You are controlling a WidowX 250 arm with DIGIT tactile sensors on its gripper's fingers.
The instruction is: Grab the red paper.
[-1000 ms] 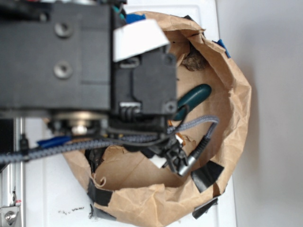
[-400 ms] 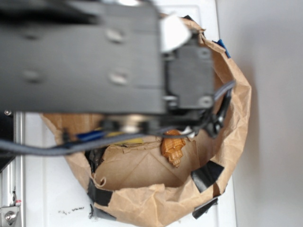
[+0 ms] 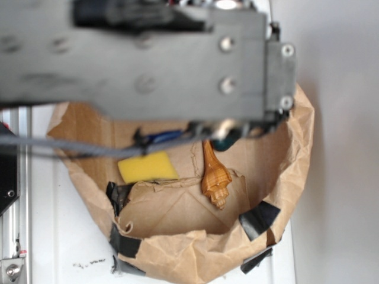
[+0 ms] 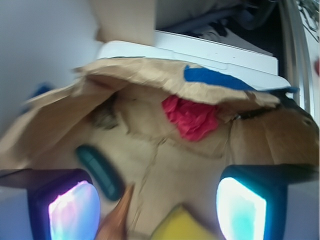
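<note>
The red paper [image 4: 192, 117] is a crumpled bright red wad against the far inner wall of the brown paper bag [image 4: 165, 165], under a blue patch of tape [image 4: 220, 79]. It shows only in the wrist view; the arm hides it in the exterior view. My gripper [image 4: 157, 205] is open, its two glowing pads [image 4: 75, 210] wide apart with nothing between them. It hangs over the bag floor, short of the red paper, which lies ahead and slightly right of centre.
Inside the bag [image 3: 177, 248] lie a yellow sponge [image 3: 148, 167], an orange-brown shell [image 3: 214, 177] and a dark teal oblong object [image 4: 100, 170]. The bag's walls rise all round, patched with black tape [image 3: 260, 218]. The arm [image 3: 148, 59] covers the bag's upper half.
The arm has moved up the exterior view toward the bag's far side, uncovering the shell and then the yellow sponge.
</note>
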